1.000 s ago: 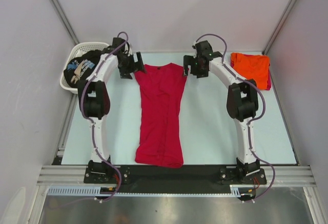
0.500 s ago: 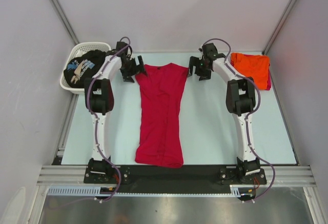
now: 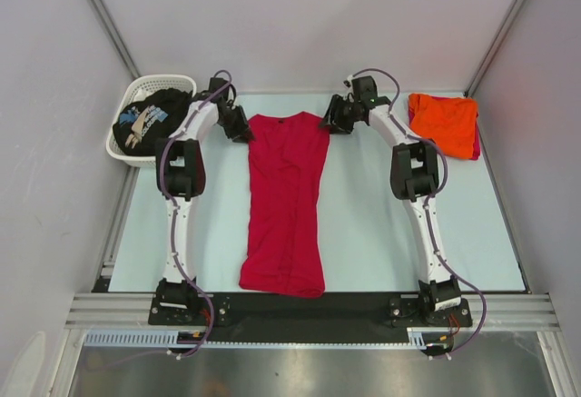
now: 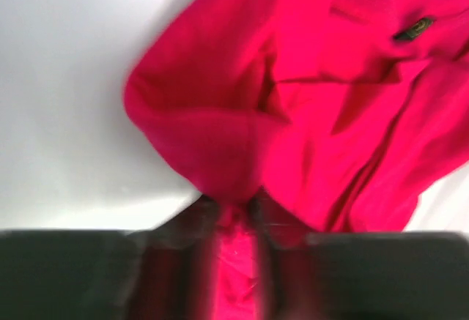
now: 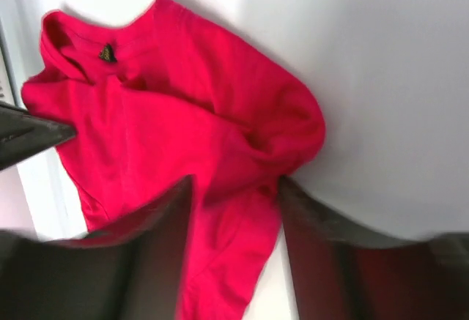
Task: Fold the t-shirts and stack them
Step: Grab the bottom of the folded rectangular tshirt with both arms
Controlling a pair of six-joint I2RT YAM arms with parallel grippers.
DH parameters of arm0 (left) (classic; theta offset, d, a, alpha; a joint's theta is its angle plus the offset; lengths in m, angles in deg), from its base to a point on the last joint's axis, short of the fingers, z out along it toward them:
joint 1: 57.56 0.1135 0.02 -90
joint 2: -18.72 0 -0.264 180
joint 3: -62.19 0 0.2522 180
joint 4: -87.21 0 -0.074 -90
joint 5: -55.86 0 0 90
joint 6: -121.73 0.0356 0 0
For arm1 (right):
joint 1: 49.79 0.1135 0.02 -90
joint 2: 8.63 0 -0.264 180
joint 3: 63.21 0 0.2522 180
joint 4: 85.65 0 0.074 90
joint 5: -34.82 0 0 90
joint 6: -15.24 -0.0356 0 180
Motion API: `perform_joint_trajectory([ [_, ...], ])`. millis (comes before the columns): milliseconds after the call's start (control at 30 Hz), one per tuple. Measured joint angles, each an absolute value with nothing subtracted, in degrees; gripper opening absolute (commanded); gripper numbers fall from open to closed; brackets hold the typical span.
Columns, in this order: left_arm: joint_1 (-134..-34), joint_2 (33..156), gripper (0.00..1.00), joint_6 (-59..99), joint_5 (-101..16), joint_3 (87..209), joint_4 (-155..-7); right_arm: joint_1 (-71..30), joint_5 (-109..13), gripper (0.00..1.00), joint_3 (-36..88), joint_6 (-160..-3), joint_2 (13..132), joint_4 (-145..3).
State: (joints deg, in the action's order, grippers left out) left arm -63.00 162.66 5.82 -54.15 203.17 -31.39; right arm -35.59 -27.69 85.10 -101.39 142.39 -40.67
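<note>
At least four t-shirts show. At the far left, the black t-shirt (image 3: 148,117) sits heaped in a white basket (image 3: 165,79). Beside it, the left gripper (image 4: 234,210) pinches the near shoulder of the red t-shirt (image 3: 286,197), with cloth squeezed between its narrowed fingers. That shirt lies lengthwise down the middle of the table (image 3: 390,224), collar at the far end. The right gripper (image 5: 234,184) straddles a fold at the other shoulder; whether it presses the cloth, I cannot tell. The orange t-shirt (image 3: 443,117) lies folded at the far right corner.
</note>
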Motion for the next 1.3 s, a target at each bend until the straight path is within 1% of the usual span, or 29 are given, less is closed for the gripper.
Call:
perform_joint_trajectory([
  [67,-62.9,163.8,0.00,5.3,-55.2,203.7,-31.3,-35.4,-26.5,0.18,85.5,-102.6,143.6,-41.3],
  [100,-62.9,164.1,0.00,5.0,-55.9,204.1,-31.4,-35.2,-26.0,0.07,85.9,-103.2,144.1,-41.3],
  [133,-62.8,164.3,0.00,4.9,-56.3,204.4,-31.3,-35.1,-25.3,0.02,86.5,-103.8,144.9,-41.4],
  [167,-62.8,164.4,0.00,4.9,-56.5,204.5,-31.3,-35.0,-24.6,0.00,87.2,-104.2,145.7,-41.4],
  [533,-62.6,165.0,0.00,4.0,-57.4,205.4,-32.3,-34.3,-24.6,0.00,86.8,-106.0,145.9,-42.5],
  [633,-62.6,165.7,0.00,2.8,-57.6,206.8,-34.2,-33.9,-27.2,0.00,85.0,-106.0,144.6,-44.0],
  [767,-62.6,167.7,0.00,0.6,-58.1,211.6,-37.2,-33.6,-30.7,0.00,85.0,-105.6,144.5,-46.2],
  [933,-62.5,167.9,0.00,-1.8,-58.1,212.6,-40.7,-33.4,-34.3,0.00,89.4,-105.6,146.4,-47.4],
  [967,-62.4,168.0,0.00,-2.0,-58.1,212.7,-41.2,-33.4,-35.0,0.03,89.9,-105.6,146.5,-47.8],
  [1000,-62.4,168.3,0.14,-2.4,-58.3,212.9,-41.6,-33.4,-35.7,0.15,90.0,-105.6,146.7,-48.2],
  [1033,-62.3,168.6,0.82,-2.8,-58.5,213.1,-42.0,-33.5,-36.5,0.42,90.1,-105.5,146.7,-48.5],
  [1067,-62.1,168.9,0.99,-3.1,-58.8,213.1,-42.4,-33.5,-37.0,0.57,90.1,-105.2,146.7,-48.7],
  [1100,-61.9,169.2,1.00,-3.4,-59.5,213.1,-42.7,-33.6,-37.6,0.72,90.1,-105.0,146.7,-48.7],
  [1167,-61.4,169.9,1.00,-4.4,-61.0,213.1,-42.7,-33.7,-38.1,0.95,90.4,-104.2,146.7,-49.8],
  [1200,-61.0,169.9,1.00,-4.3,-62.5,213.1,-43.0,-33.7,-39.0,0.99,90.5,-102.9,146.3,-50.3],
  [1300,-60.6,167.4,1.00,-3.3,-62.5,208.7,-44.1,-33.7,-40.7,1.00,90.5,-101.0,145.3,-48.8],
])
